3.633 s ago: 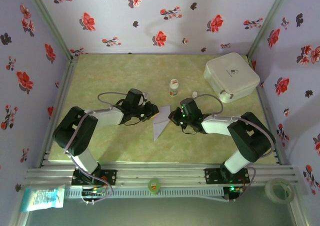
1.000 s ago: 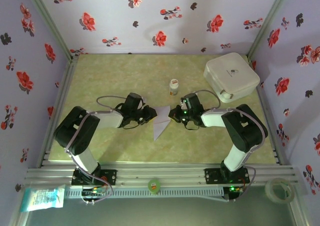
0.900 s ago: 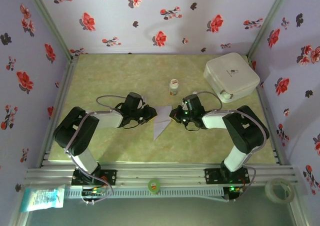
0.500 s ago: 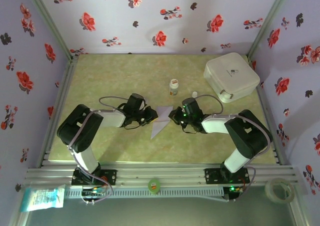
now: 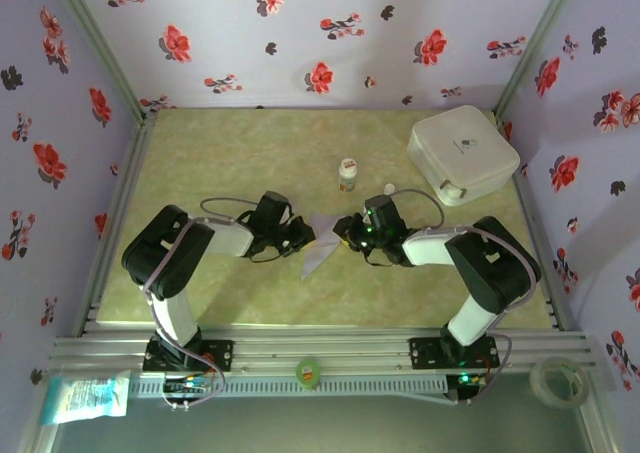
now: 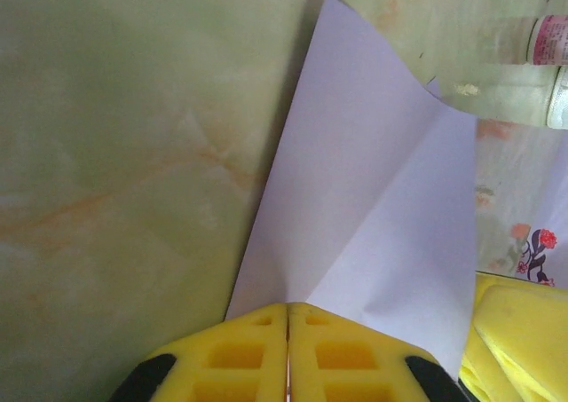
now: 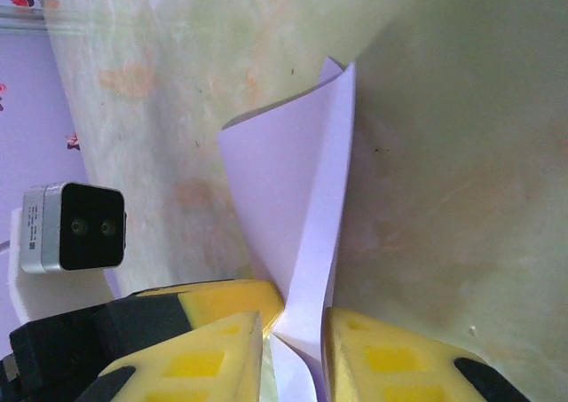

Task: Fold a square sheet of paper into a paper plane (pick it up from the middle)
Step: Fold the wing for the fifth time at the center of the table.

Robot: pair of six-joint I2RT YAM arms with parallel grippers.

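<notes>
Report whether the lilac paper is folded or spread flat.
Folded. The paper shows a crease with overlapping flaps in the wrist views; from above it is a narrow pointed shape, not a square.

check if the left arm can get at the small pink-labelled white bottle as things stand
Probably: the small pink-labelled white bottle stands just beyond the left hand, bare table between. But that hand is shut on the folded pale lilac paper and must let go first.

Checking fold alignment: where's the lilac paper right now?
Top view: the folded lilac paper is mid-table, just nearer than the small white bottle, with the left gripper shut on its left edge and the right gripper open around its right edge.
</notes>
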